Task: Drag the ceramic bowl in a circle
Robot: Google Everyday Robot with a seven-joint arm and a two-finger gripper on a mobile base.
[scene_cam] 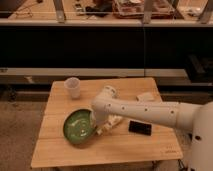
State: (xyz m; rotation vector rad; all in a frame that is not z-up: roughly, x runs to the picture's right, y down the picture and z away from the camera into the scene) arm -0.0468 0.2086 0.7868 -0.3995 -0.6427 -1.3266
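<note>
Ceramic bowl: green, wide and shallow, with a glossy lighter inside and a darker rim; at the left part of the table, back from the front edge
Gripper: at the bowl's right rim, coming down from above and hiding that stretch of rim; whether it is wide, narrow or holding the rim, I cannot tell
Arm: white with small dark dots; it enters from the right, runs leftward low over the table, and bends down at a rounded joint above the bowl's right side
Table: rectangular, of light wooden planks
Cup: small, translucent white, upright at the back-left of the table; behind the bowl and apart from it
White object: pale and crumpled-looking, just right of the bowl, partly under the arm; what it is I cannot tell
Black flat object: dark rectangle lying flat, right of the white object and in front of the arm
Pale object: behind the arm toward the back-right; partly hidden
</note>
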